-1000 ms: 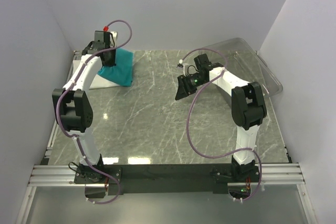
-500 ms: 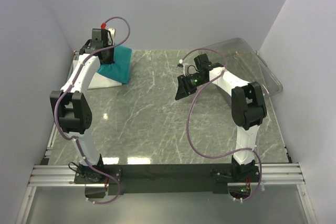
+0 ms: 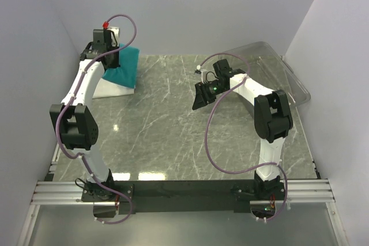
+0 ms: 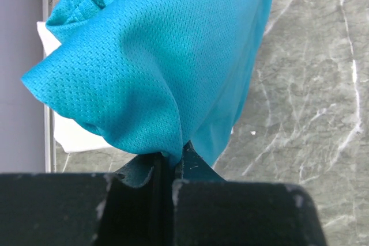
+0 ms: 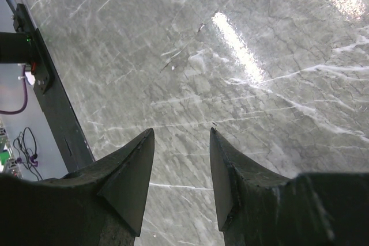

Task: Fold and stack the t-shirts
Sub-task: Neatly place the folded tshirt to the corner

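Teal t-shirt is pinched in the closed left hand; right hand stands open over the table.

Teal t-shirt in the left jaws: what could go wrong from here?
The left jaws pinch only a small fold of the teal t-shirt, so it may slip out. It hangs bunched over the white t-shirt and could drag or crumple it. The right jaws stand open over the table, far off, so nothing helps spread it.

place: robot lab cell | evidence: plain white walls, marble-look table, aluminium rail, cabled robot arm
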